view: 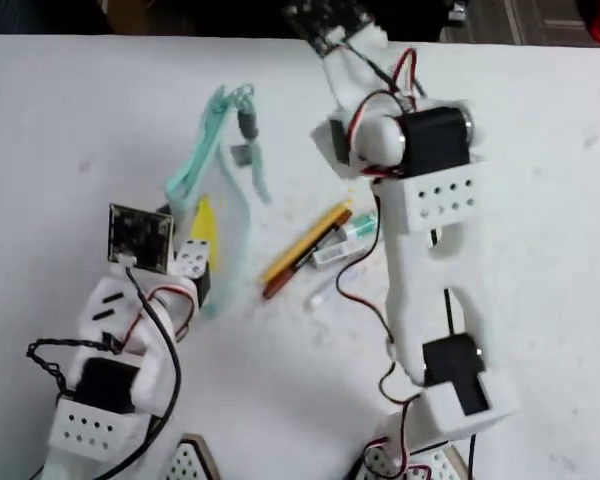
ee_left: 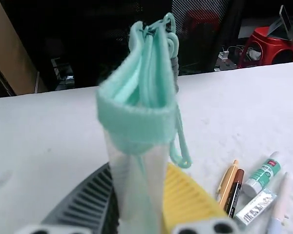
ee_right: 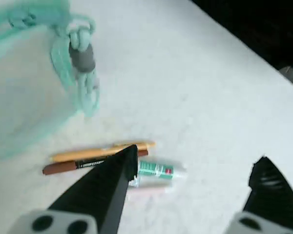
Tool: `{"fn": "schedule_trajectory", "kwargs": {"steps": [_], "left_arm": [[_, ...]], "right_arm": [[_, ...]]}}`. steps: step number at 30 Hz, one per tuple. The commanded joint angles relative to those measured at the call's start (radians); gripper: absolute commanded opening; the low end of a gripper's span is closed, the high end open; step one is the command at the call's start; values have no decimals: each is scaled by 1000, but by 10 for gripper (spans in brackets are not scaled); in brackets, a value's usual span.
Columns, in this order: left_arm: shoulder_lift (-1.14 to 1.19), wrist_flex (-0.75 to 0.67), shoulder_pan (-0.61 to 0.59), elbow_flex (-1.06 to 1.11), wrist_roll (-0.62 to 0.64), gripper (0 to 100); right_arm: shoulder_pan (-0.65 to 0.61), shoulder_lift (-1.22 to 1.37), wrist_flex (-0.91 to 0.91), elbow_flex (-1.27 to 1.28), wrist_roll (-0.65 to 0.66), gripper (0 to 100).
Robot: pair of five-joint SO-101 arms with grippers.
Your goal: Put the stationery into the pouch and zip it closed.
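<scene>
High view, pouch [view: 225,205]: clenched in left gripper [view: 210,245], centre-left.
Right gripper [ee_right: 195,156]: spread, by pens [ee_right: 88,153].
Grasp: one pen is best pinched mid-shaft.

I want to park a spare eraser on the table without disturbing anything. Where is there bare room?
Bare table lies left of the pouch, and more right of the right arm. It is crowded between pouch and arm, where the pens and white tube lie.

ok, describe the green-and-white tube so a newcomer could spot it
On the white table, beside the clear teal-trimmed pouch, lies a small heap of stationery. The tube sits on the heap's side away from the pouch, next to the orange pen and brown pen; it alone is short, white with green.
</scene>
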Motion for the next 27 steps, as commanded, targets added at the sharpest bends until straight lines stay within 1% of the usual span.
{"fn": "schedule_trajectory", "kwargs": {"steps": [1, 2, 3, 6, 7, 9, 11, 13, 15, 18, 23, 27], "left_arm": [[-21, -28, -24, -2, 8, 28], [-21, -26, -22, -2, 8, 28], [-21, -25, -21, 0, 8, 28], [-21, -29, -18, 11, 6, 28], [-21, -29, -18, 12, 6, 28], [-21, -29, -18, 14, 6, 28], [-21, -29, -18, 14, 5, 28], [-21, -29, -19, 14, 5, 44], [-21, -26, -22, 14, 9, 105], [-21, -25, -22, 29, 12, 199], [-21, -29, -22, 37, 12, 193], [-21, -29, -24, 38, 11, 193]], "right_arm": [[59, -65, -1, 173, -6, 326], [81, -61, -18, 226, -6, 293], [102, -53, -39, 278, -8, 239], [168, -21, -108, 411, -8, 33], [186, -5, -114, 453, -8, 6], [216, 36, -124, 529, -12, 84], [259, 81, -180, 583, -66, 169], [297, 131, -246, 611, -129, 228], [315, 182, -283, 620, -187, 221], [300, 266, -300, 618, -267, 195], [291, 381, -392, 615, -419, 195], [269, 390, -414, 615, -493, 237]]}}
